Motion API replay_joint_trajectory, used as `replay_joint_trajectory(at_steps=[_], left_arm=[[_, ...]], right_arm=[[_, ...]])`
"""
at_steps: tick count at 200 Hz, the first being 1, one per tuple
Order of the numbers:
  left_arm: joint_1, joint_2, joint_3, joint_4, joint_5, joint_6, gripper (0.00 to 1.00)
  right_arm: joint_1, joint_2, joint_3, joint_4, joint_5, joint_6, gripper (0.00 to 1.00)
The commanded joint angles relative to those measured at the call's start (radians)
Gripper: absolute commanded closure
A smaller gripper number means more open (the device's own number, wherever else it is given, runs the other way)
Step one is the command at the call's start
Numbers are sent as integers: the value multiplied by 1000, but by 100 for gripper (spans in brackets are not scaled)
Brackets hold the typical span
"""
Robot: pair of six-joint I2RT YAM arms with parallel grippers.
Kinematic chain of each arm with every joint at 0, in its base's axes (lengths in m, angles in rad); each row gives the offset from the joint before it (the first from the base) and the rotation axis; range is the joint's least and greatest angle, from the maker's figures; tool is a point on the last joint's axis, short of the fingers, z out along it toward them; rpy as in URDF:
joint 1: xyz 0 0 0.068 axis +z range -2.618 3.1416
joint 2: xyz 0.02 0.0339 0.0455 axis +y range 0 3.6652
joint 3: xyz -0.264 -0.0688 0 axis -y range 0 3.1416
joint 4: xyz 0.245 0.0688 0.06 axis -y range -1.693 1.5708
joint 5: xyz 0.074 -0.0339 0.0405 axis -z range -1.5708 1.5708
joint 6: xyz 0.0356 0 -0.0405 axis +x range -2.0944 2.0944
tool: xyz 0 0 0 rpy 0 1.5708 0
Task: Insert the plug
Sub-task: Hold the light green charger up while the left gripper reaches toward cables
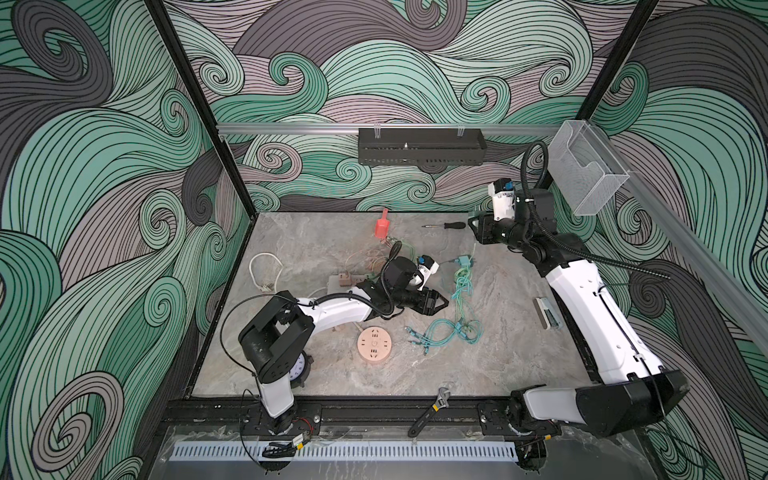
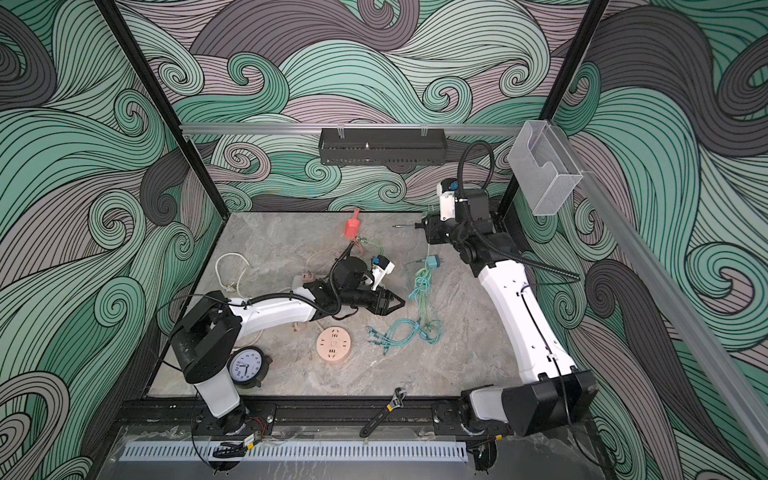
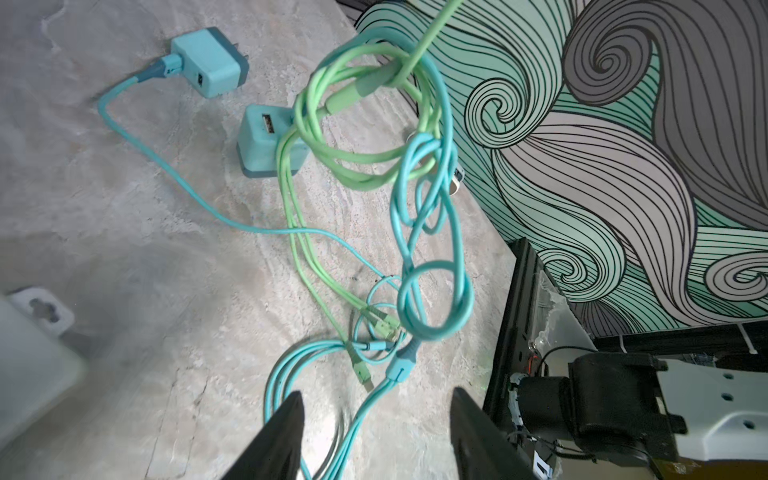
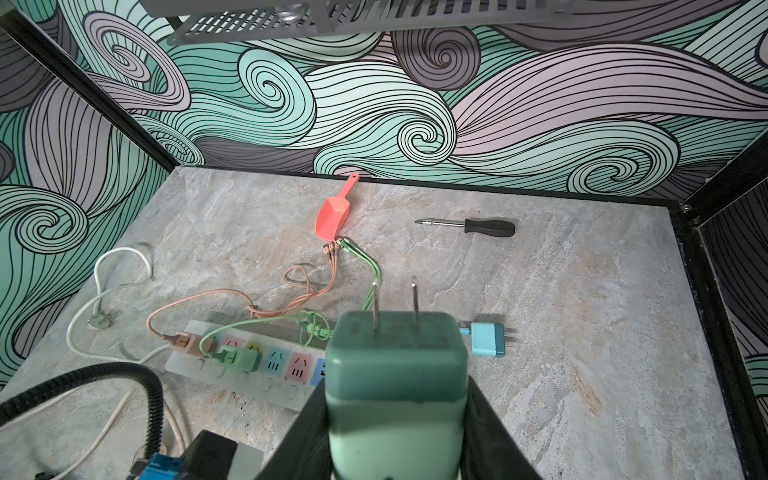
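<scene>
High over the far right part of the counter, the plug, a pale green two-pin adapter, sits clamped by its sides between the fingers of the right gripper. Its long axis runs in line with the fingers. Its two prongs lead out past the fingertips, toward the counter's far edge.

Left of centre lies the white power strip, with a brown plug and a green plug seated side by side in two of its sockets. A round pink socket block lies nearer the front edge.

The left gripper hangs mid-counter, jaws partly apart with nothing between them, over a heap of teal cables.

Behind the far edge a black perforated tray hangs on the rail; what it holds cannot be made out. A clear plastic bin hangs on the right-hand rail.
</scene>
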Motion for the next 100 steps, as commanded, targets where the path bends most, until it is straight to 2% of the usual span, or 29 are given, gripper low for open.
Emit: replay_joint_trajectory(at_steps=[1, 39, 52, 84, 100], left_arm=[[-31, 15, 35, 169, 5, 10, 43], [-47, 70, 75, 204, -7, 11, 50], [-54, 92, 101, 196, -3, 10, 58], [-59, 126, 143, 173, 0, -7, 85], [-62, 131, 145, 170, -8, -11, 91]], right_arm=[[-9, -33, -15, 33, -15, 10, 71], [-15, -53, -32, 34, -22, 15, 71], [-17, -57, -37, 35, -22, 18, 71], [-28, -68, -62, 48, -29, 33, 71], [-38, -72, -75, 55, -38, 40, 72]])
